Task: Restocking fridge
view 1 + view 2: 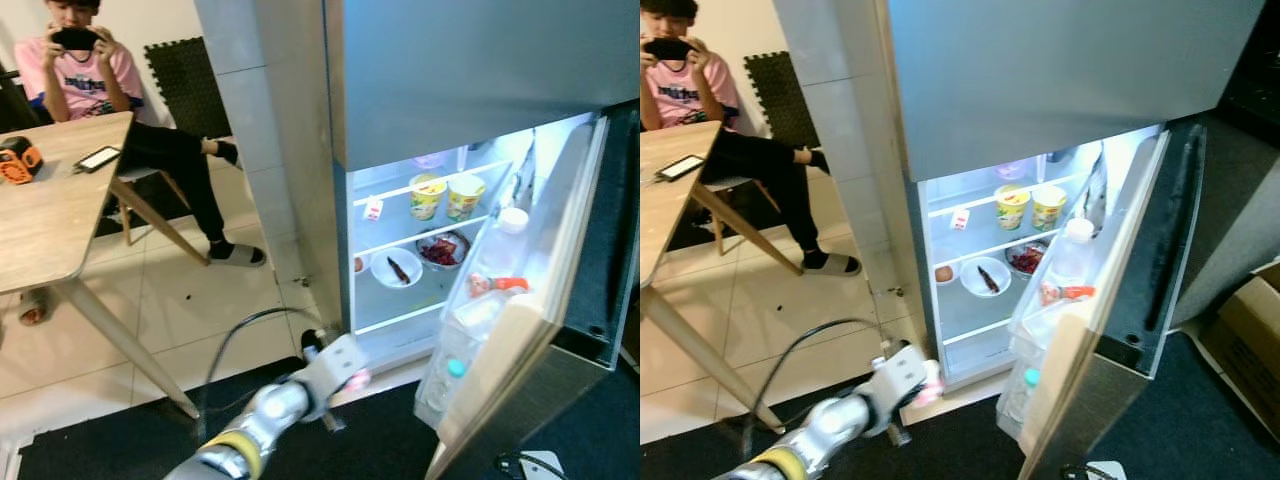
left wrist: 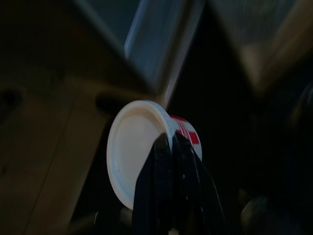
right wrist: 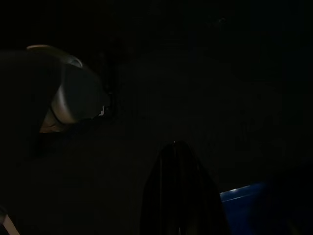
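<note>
My left gripper is shut on a white cup with a red-and-white label, its fingers pinching the rim. In the left eye view that gripper hangs low in front of the open fridge, near its bottom edge, with the cup showing as a pinkish spot. The lit shelves hold two yellow cups, a bowl of red food, a white plate and a small carton. The open door carries a white-capped bottle. My right gripper hangs idle in the dark, fingers together.
A person sits behind a wooden table at the left, legs stretched toward the fridge. A grey cable loops over the tiled floor. A dark mat lies below me. A cardboard box stands at the right.
</note>
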`<state>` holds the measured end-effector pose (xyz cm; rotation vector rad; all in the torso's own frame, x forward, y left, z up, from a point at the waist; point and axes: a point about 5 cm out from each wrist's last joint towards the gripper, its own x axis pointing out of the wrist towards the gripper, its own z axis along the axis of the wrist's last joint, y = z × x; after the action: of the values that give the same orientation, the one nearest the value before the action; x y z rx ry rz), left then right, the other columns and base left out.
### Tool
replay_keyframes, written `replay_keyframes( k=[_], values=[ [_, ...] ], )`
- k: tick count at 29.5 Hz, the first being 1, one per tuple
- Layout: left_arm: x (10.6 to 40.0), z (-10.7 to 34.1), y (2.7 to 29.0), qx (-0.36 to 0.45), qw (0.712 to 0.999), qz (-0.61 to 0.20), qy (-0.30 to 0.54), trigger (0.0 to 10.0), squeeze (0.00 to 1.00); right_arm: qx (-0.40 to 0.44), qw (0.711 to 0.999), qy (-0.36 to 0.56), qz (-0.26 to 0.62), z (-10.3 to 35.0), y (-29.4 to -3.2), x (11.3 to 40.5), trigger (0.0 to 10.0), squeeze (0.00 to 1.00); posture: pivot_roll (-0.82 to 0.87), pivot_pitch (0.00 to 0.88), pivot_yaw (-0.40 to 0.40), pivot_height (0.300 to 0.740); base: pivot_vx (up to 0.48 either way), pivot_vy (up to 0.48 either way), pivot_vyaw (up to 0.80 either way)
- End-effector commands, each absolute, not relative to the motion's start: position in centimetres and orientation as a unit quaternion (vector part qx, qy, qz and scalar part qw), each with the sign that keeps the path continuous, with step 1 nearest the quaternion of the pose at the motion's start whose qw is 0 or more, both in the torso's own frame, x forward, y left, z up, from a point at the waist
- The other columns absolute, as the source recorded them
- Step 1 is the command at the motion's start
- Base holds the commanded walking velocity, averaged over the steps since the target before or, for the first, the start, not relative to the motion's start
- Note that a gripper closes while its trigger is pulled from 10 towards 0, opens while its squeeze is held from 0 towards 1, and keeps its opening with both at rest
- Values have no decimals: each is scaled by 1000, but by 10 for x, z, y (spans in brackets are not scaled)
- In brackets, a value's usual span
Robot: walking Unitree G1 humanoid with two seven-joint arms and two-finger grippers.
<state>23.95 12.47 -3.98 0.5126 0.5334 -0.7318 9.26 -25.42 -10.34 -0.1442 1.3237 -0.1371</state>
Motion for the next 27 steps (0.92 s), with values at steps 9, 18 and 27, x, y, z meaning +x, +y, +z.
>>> replay_keyframes(
  k=[9,18,27],
  values=[
    [189,-77,183,283,841,-238,394,10000,0,-57,774,630,-39,-106,-249,86,10000,0,-60,22,24,740,0,0,-763],
    [141,-97,207,256,819,-171,484,10000,0,-48,771,635,-30,-106,-248,86,10000,0,-64,16,22,740,0,0,-765],
    [106,-106,217,236,797,-146,537,10000,0,-39,774,632,-13,-107,-244,88,10000,0,-53,3,21,740,0,0,-769]
  ],
)
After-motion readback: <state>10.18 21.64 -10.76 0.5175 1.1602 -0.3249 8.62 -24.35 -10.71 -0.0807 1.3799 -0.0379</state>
